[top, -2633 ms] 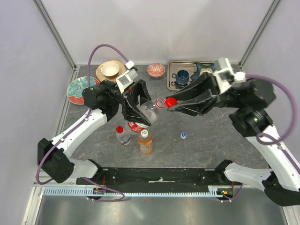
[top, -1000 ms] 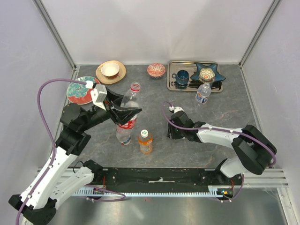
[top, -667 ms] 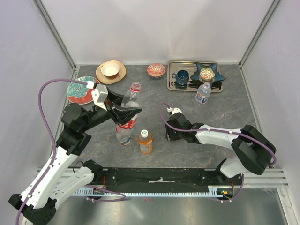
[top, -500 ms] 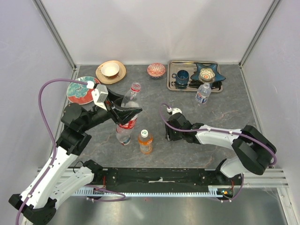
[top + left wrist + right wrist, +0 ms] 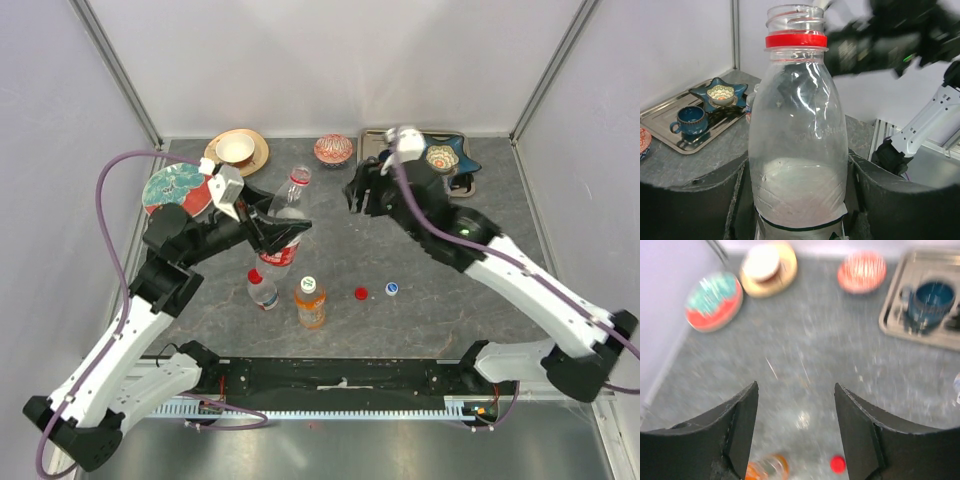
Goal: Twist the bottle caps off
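Grey mottled table (image 5: pixel 470 300), pale walls (image 5: pixel 330 60), loose red cap (image 5: pixel 361 293)

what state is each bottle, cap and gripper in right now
held bottle: uncapped, neck open
left gripper: shut on held bottle
right gripper: open, empty
red cap: off, loose on table
blue-white cap: off, loose on table
small clear bottle: red cap on, standing
orange bottle: cap on, standing
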`<control>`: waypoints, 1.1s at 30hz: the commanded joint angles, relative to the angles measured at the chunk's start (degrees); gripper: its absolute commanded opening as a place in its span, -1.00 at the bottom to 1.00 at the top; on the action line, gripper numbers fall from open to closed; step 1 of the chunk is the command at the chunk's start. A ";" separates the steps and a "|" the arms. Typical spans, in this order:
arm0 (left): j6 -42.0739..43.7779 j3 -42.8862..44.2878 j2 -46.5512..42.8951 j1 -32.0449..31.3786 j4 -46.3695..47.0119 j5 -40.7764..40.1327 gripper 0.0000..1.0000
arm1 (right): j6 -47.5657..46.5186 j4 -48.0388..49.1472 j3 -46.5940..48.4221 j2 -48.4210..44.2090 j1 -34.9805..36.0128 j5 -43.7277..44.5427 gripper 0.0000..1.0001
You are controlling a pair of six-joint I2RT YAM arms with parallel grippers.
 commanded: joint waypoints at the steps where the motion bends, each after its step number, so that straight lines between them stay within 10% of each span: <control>1: -0.46 5.04 5.32 -0.39 2.79 4.21 0.21 | -3.80 -1.55 7.70 -7.12 0.28 2.64 0.43; 18: -1.26 12.16 15.96 -7.42 1.65 11.35 0.22 | 1.11 11.12 8.85 -9.86 0.28 -22.87 0.68; 33: 1.73 12.87 15.70 -8.48 -0.02 8.01 0.22 | 0.85 11.39 6.48 -11.35 0.28 -24.54 0.25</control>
